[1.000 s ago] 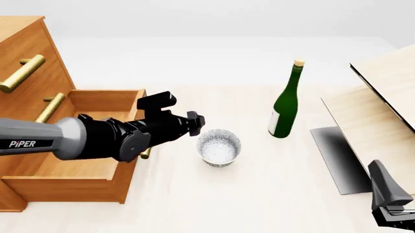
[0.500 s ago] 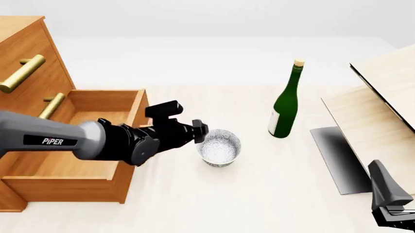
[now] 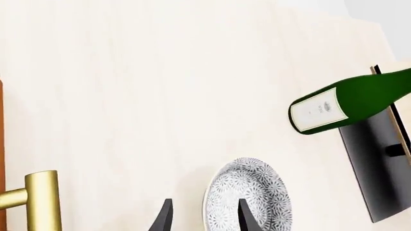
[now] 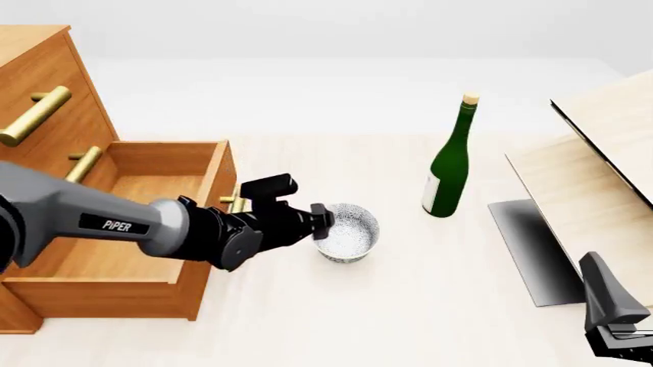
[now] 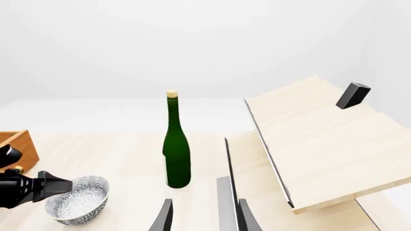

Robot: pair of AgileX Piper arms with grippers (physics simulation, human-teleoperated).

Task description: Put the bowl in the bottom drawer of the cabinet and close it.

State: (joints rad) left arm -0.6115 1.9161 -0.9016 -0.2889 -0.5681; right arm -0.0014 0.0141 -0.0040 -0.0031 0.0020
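1. Left tool (image 4: 320,216): fingers spread, at the near-left rim of the bowl (image 4: 346,232). In the left wrist view the two dark fingertips (image 3: 163,219) stand apart, one just outside the bowl's rim and one over its inside. Nothing is pinched; whether a finger touches the rim cannot be told.
2. Left arm: grey link lettered "PIPER" in white, crossing in front of the open bottom drawer (image 4: 122,264).
3. Bowl: small, round, white, covered inside and out with a fine grey speckled lace-like pattern. It sits upright on the table (image 4: 408,306), just right of the drawer's front corner, well left of the green bottle (image 4: 449,164), and is shorter than the bottle.
4. Bottom drawer: pulled out of the cabinet (image 4: 41,99), orange-brown wood, its inside visible. Its brass bar handle (image 3: 42,202) shows near the left tool in the left wrist view.
5. Cabinet: brass bar handles on the two upper drawers, both pushed in.
6. Green bottle: upright, pale cork-coloured top, off-white label with print too small to read.
7. Right tool (image 5: 202,216): fingers spread and holding nothing, low at the near right of the table, beside the pale wood panels (image 4: 602,176) and a dark flat panel (image 4: 531,252).
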